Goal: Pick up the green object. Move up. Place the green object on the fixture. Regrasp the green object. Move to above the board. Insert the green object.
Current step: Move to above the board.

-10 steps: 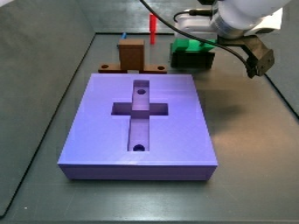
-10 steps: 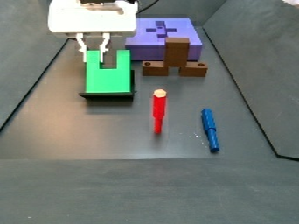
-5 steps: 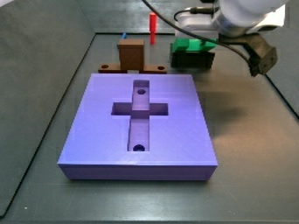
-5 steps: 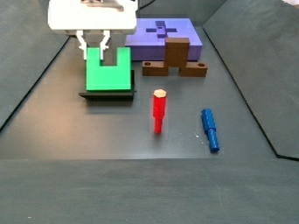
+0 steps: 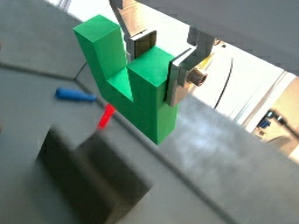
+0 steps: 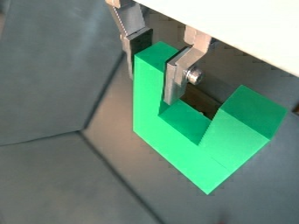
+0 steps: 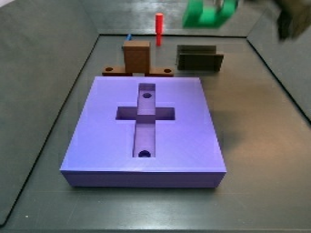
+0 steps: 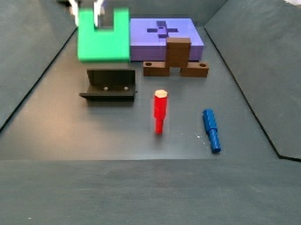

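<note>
My wrist views show the gripper (image 5: pixel 162 61) clamped on one prong of the green object (image 5: pixel 131 80), while a side view shows that piece (image 8: pixel 102 41) hanging in the air above the fixture (image 8: pixel 108 86), notch up, long axis level, the board (image 8: pixel 165 36) off beside it.

Dull grey metal floor (image 8: pixel 70 176) between slanted dark walls (image 8: pixel 253 53).

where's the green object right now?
The green object is off the floor, clamped on one of its prongs by the gripper. In a side view it hangs above the fixture, beside the board.
</note>
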